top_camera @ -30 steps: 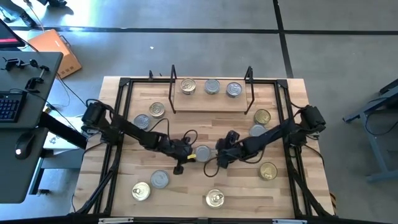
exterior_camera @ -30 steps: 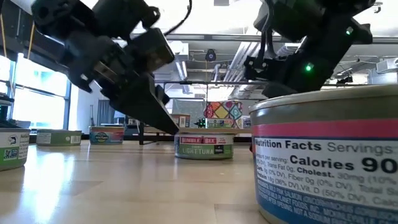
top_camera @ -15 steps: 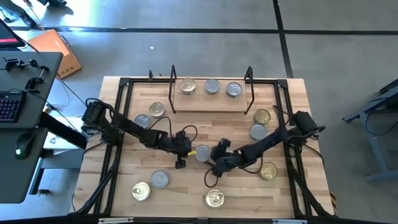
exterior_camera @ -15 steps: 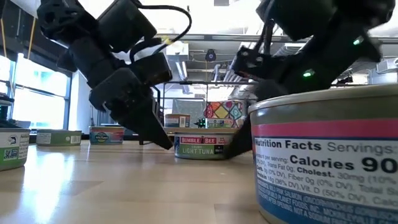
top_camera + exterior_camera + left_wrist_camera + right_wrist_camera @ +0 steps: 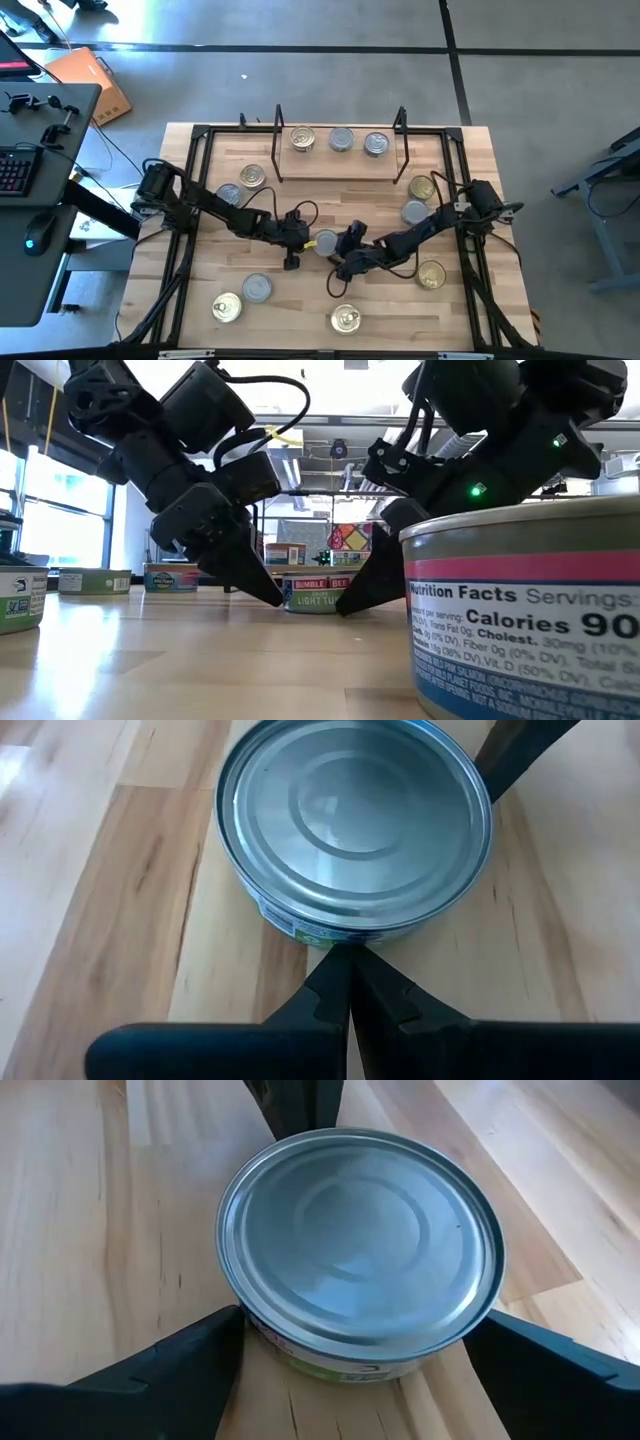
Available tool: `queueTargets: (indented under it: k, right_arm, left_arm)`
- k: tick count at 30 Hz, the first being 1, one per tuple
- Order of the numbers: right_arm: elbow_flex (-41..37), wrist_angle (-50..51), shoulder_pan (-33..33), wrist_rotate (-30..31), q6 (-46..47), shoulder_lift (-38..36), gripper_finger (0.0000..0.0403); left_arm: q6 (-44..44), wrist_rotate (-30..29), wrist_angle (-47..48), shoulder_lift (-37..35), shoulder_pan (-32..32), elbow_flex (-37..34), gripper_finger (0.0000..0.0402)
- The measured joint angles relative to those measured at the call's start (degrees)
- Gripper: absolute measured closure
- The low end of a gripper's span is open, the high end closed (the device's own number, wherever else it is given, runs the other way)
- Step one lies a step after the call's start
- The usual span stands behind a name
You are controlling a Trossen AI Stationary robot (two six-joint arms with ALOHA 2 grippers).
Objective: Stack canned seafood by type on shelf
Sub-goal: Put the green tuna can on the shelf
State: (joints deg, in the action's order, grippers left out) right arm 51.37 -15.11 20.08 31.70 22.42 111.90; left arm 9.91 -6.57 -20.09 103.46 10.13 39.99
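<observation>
Between the right pincer's [image 5: 355, 1355] open fingers sits a silver-lidded tin [image 5: 360, 1245].

Three cans [image 5: 341, 140] stand on the shelf [image 5: 340, 160]. In front of the shelf, the left tool [image 5: 305, 243] and right tool [image 5: 340, 250] flank a silver-lidded can [image 5: 324, 244].

The tabletop [image 5: 200, 300] is pale blond wood with darker grain streaks. The can [image 5: 360, 1255] between the two black hands has a plain silver-grey lid with pressed rings and a green and white label. On the light-wood shelf [image 5: 340, 165] stand one gold-lidded can [image 5: 302, 139] and two grey-lidded cans [image 5: 341, 139]. The nearest can [image 5: 525, 620] wears a pink band above white with black print.
</observation>
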Motion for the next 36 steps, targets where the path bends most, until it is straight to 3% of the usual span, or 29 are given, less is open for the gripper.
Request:
queueTargets:
  k: [8,19,29,32,36]
  right_arm:
    - [0.6,5.6,0.2,-2.6,8.4,-0.2,0.0061]
    - [0.6,7.3,-1.3,-6.7,9.4,-0.4,0.0061]
    - [4.8,15.6,-1.2,-7.8,4.9,-0.3,0.0016]
    - [6.9,21.0,-1.2,-8.1,5.2,-0.2,0.0012]
    - [7.0,20.9,-0.5,-7.5,4.2,-0.3,0.0012]
  left_arm:
    - [0.3,-0.2,6.4,-1.1,0.0,0.7,0.0402]
    - [0.3,-0.2,7.7,-1.2,0.0,0.6,0.0402]
    - [0.4,-0.2,8.0,-1.2,0.0,0.6,0.0402]
    - [0.4,-0.2,8.8,-1.3,0.0,0.6,0.0402]
    - [1.1,-0.2,12.0,-1.7,0.0,0.6,0.0402]
